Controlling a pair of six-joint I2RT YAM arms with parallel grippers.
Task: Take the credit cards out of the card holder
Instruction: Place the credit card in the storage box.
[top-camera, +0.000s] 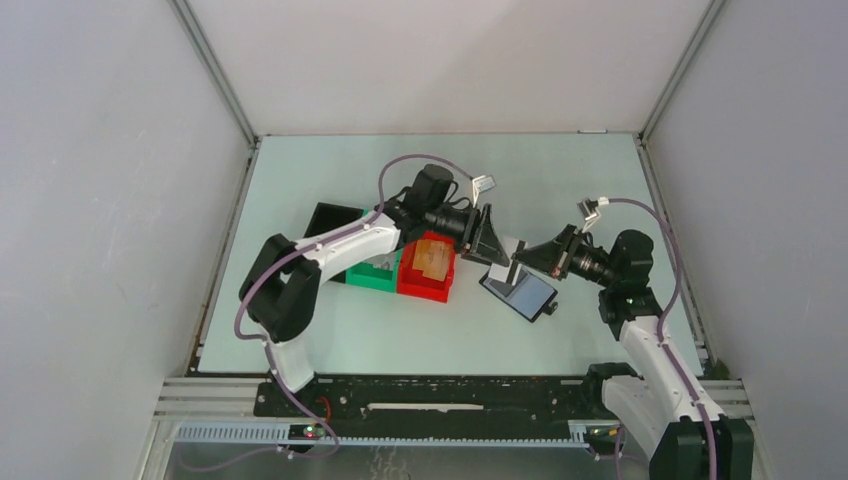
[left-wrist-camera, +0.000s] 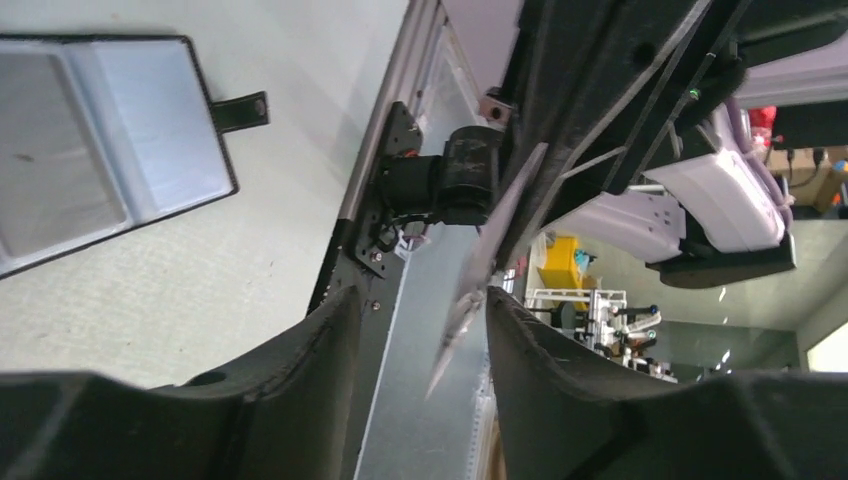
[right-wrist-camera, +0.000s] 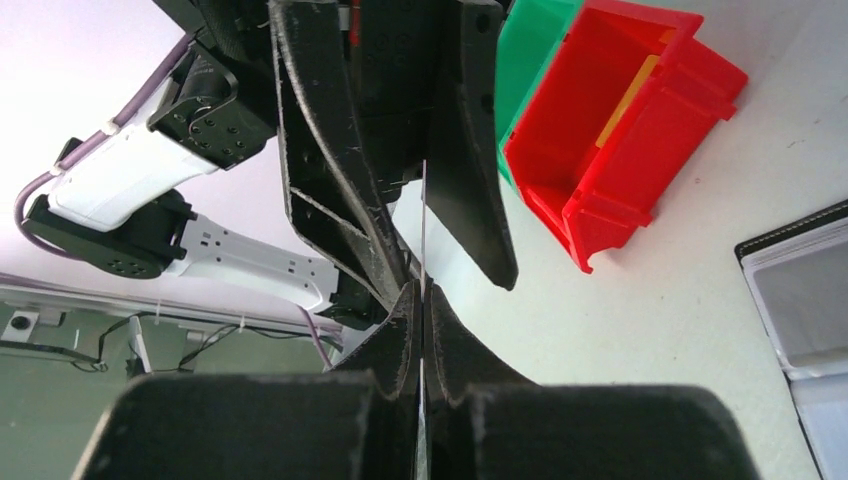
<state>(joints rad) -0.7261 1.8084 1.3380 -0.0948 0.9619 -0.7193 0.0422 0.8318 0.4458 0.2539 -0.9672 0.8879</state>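
The left arm (top-camera: 340, 243) and right arm (top-camera: 662, 352) have white shells between black joints. A purple cable (top-camera: 381, 185) runs along each, up from the black rail (top-camera: 430, 396). The fingers (left-wrist-camera: 600, 400) are matte black, rough wedges. Small screws (right-wrist-camera: 215, 122) dot the joint plates.

Black card holder (top-camera: 517, 291), red bin (top-camera: 421, 286), green bin (top-camera: 371, 278)

Pale green worktop (top-camera: 330, 345). Left of centre: black bin (top-camera: 328, 216), green bin (top-camera: 370, 279), red bin (top-camera: 420, 286), clustered together. Right of them the card holder (top-camera: 522, 293) lies open, flat.
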